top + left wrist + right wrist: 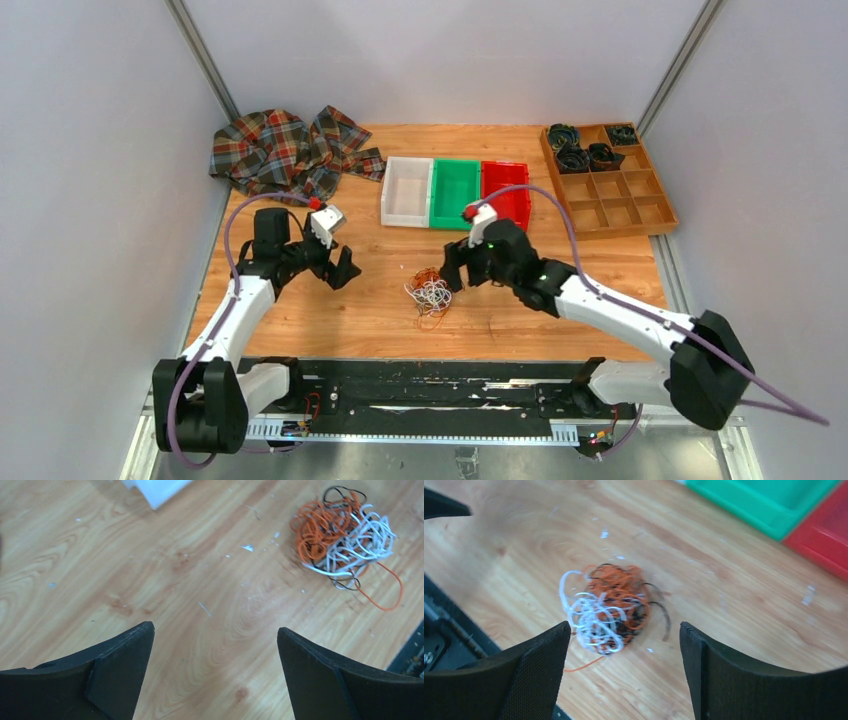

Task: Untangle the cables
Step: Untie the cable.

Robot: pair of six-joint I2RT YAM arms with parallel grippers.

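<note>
The cables [429,293] lie in one tangled heap of thin white, orange and black wires on the wooden table, between the two arms. The heap also shows in the left wrist view [345,540] at the upper right and in the right wrist view [606,609] just ahead of the fingers. My left gripper [335,270] is open and empty, well to the left of the heap, and its wrist view [215,632] shows only bare wood between the fingers. My right gripper [455,275] is open and empty, just right of the heap; in its wrist view [624,630] it sits close above the heap.
A white bin [407,192], a green bin [455,193] and a red bin [506,190] stand side by side behind the heap. A plaid cloth [285,150] lies at the back left. A wooden compartment tray [622,195] with dark coiled rolls stands at the back right.
</note>
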